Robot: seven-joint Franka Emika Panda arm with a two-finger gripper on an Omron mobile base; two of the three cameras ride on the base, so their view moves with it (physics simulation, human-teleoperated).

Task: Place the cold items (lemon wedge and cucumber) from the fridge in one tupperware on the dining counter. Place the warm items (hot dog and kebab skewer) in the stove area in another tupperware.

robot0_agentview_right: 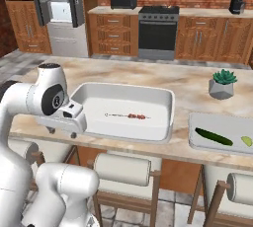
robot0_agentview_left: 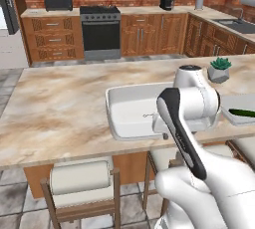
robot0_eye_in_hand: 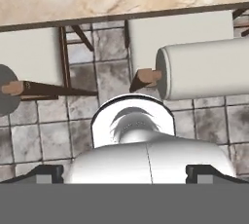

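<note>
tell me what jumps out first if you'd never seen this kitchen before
A wide white tupperware sits mid dining counter, with a thin kebab skewer lying on its floor. To its right, a second shallow container holds a dark green cucumber and a pale lemon wedge. Behind them stands a small potted succulent.

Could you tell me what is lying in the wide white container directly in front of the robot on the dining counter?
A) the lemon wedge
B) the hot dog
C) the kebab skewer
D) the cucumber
C: the kebab skewer lies alone on the floor of the white container, while the cucumber and the lemon wedge sit in the other container to its right.
</note>
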